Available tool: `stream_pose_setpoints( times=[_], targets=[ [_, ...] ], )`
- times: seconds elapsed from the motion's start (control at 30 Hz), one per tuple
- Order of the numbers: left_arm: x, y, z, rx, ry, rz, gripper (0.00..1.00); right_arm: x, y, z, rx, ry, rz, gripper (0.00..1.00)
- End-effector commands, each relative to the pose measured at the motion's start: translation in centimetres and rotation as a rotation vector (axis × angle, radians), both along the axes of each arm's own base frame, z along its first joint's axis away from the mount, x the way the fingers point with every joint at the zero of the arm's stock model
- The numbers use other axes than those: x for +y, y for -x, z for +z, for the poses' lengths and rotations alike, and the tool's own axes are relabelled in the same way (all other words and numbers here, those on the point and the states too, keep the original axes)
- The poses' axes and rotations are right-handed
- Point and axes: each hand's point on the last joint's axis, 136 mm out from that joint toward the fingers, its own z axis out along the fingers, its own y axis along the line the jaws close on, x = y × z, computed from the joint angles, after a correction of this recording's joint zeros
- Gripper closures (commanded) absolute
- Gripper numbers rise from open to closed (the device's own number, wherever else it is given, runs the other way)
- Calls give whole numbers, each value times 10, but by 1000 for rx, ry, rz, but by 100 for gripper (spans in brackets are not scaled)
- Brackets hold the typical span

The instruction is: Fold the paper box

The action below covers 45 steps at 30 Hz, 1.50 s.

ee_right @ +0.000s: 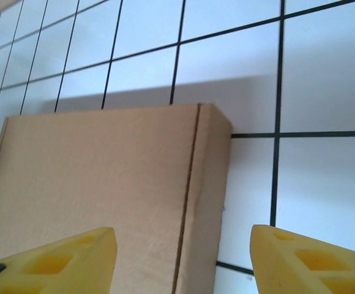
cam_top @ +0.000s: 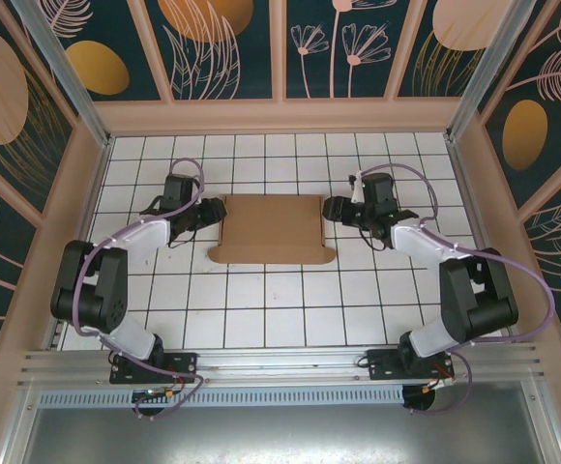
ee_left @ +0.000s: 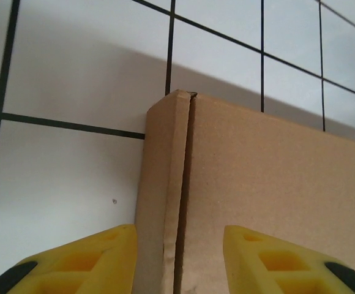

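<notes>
The paper box (cam_top: 269,227) is plain brown cardboard, lying flat and closed at the middle of the tiled table, with a rounded flap along its near edge. My left gripper (cam_top: 213,215) stands open at the box's left end. In the left wrist view its yellow fingers (ee_left: 104,257) straddle the folded left side wall of the box (ee_left: 257,184) without touching it. My right gripper (cam_top: 331,208) stands open at the right end. In the right wrist view its yellow fingers (ee_right: 73,254) stand either side of the box's (ee_right: 104,177) right edge, with gaps on both sides.
The table (cam_top: 261,309) is white tile with black grid lines. Wooden frame walls (cam_top: 280,114) close in the back and both sides. An aluminium rail (cam_top: 280,362) runs along the near edge by the arm bases.
</notes>
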Motion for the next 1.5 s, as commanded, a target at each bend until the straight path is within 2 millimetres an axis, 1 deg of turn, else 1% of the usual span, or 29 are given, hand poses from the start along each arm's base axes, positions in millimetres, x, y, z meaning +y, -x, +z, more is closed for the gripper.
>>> stream_pose_setpoints(
  times=[0.0,0.2,0.23,0.3,0.37,0.47,0.53,0.67,0.7,0.77,0.87,0.93,1.07,1.13,1.17,1.2,1.3,1.47],
  targets=[
    [-8,-9,5,-29,-11,-77,58,7,-5,-10,22,-67,13,38],
    [-4,-8,-16,22,-41,-87,61,11,-12,-19,40,-116,17,36],
    [-3,-7,-17,23,-43,-91,62,11,-13,-21,43,-126,18,33],
    [0,-3,-35,66,-59,-96,64,12,-13,-24,49,-135,21,32],
    [2,0,-45,92,-60,-100,67,13,-13,-29,59,-145,27,32],
    [4,2,-55,117,-24,-104,74,17,-12,-34,73,-171,49,31],
    [6,3,-61,134,-6,-105,78,16,-12,-38,90,-189,48,31],
    [14,6,-78,187,21,-103,83,23,-8,-40,120,-255,93,30],
    [16,8,-82,204,31,-98,85,25,-6,-41,131,-263,98,26],
    [21,10,-89,227,38,-84,86,25,-3,-46,145,-271,96,24],
    [25,13,-96,253,40,-73,88,27,3,-48,159,-295,104,24],
    [27,14,-99,265,45,-67,89,32,9,-45,163,-325,127,23],
    [25,14,-100,267,52,-68,90,39,20,-46,181,-366,158,22],
    [26,14,-100,269,52,-69,91,43,24,-48,200,-382,173,20],
    [26,15,-101,274,51,-70,91,44,25,-51,212,-389,178,16],
    [25,15,-102,277,53,-73,92,46,26,-53,223,-398,181,13],
    [26,17,-105,288,49,-74,92,48,28,-59,257,-419,184,12],
    [34,19,-110,306,27,-58,93,52,30,-60,265,-425,192,12]
  ],
)
